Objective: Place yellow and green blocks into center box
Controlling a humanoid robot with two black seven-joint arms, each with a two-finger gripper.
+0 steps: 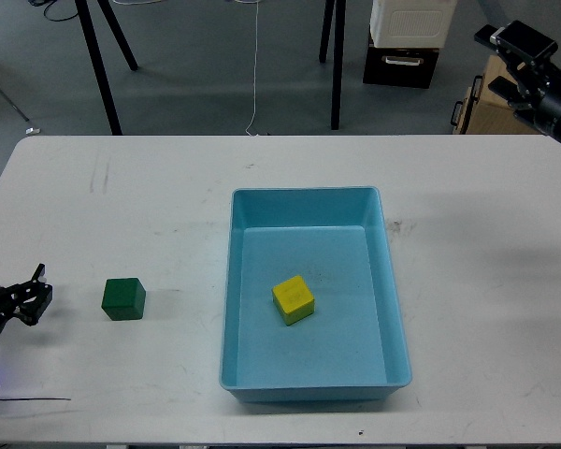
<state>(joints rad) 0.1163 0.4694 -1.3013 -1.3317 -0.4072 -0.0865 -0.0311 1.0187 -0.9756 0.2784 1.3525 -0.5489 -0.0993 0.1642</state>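
The light-blue tray (393, 281) sits in the middle of the white table. The yellow block (294, 299) lies inside it on the floor, slightly left of center. The dark green block (123, 298) stands on the table to the left of the tray, well apart from it. My left gripper (35, 295) is low at the left edge, a short way left of the green block. Its fingers look spread and hold nothing. My right gripper (516, 45) is raised at the top right, beyond the table's far edge. It is empty, and its fingers are spread apart.
The white table (150, 196) ends close to the tray's near rim. Behind it on the floor are black stand legs (336, 65), a white-and-black crate (407, 37) and a light-brown wooden cabinet (491, 103). A thin cable (33, 399) lies at the front left.
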